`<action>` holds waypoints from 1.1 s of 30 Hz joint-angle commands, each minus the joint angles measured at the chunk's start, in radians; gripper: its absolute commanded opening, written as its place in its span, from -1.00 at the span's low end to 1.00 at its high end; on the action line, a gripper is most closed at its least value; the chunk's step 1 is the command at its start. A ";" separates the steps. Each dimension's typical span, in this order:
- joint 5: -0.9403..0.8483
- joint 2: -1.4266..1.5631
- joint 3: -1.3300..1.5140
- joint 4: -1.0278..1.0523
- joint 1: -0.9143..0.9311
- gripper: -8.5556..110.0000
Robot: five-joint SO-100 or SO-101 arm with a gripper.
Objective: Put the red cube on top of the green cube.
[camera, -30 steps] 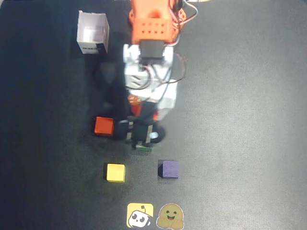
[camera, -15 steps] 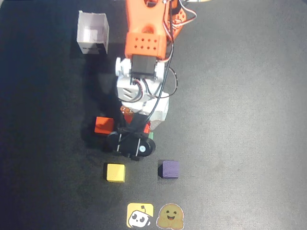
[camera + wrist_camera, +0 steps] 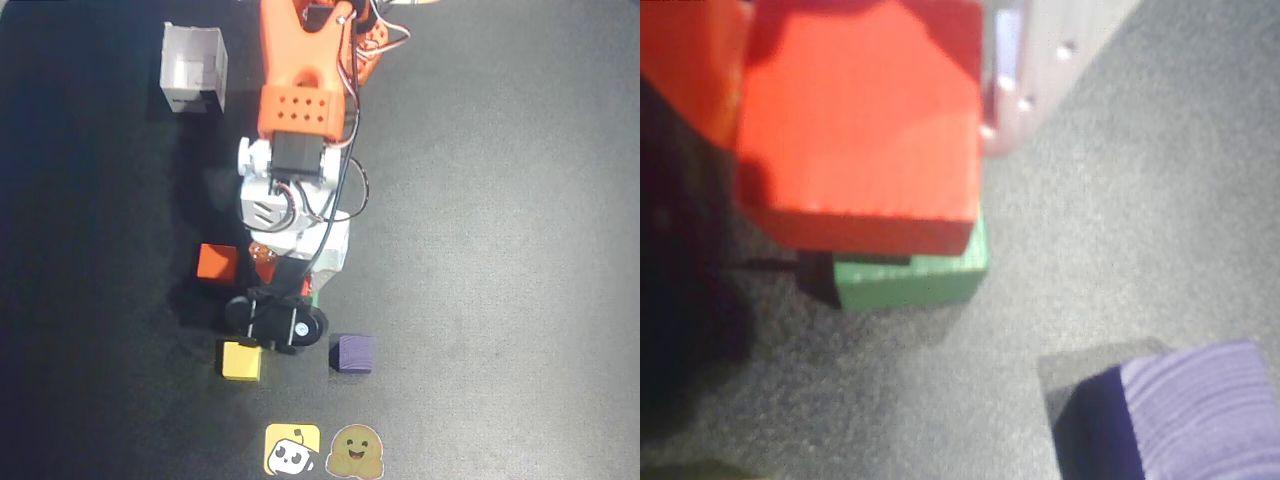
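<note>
The gripper (image 3: 855,60) seems to be clenched on the red cube (image 3: 865,130). In the wrist view an orange finger (image 3: 690,60) lies against the cube's left face and a pale finger (image 3: 1015,80) against its right face, though the blur hides the exact contact. The red cube is over the green cube (image 3: 910,280). Whether the two already touch, I cannot tell.

The two cubes are not square to each other. The red one reaches past the green one on the left of the wrist view, and a strip of green shows below it and at its right corner. In my judgement, the step in hand is the placing. To do it well, the red cube should shift a little toward that green strip, come down flat until it is carried, and only then should the jaws part slowly, so that neither finger drags it sideways. After that, a straight lift is the safest.

The room around is limited. The purple cube (image 3: 1195,415) stands near on the lower right. In the overhead view the yellow cube (image 3: 240,360) is just beside the black wrist part, and the orange-red cube (image 3: 216,262) is near on the left. The white box (image 3: 193,68) is well apart, and the dark table (image 3: 500,250) is free on the right.
</note>
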 commanded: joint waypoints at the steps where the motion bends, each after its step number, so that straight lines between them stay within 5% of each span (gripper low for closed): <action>1: -0.023 0.002 -0.035 -0.012 -0.006 -0.78; 33: -0.043 -0.009 0.147 -0.176 -0.029 -0.78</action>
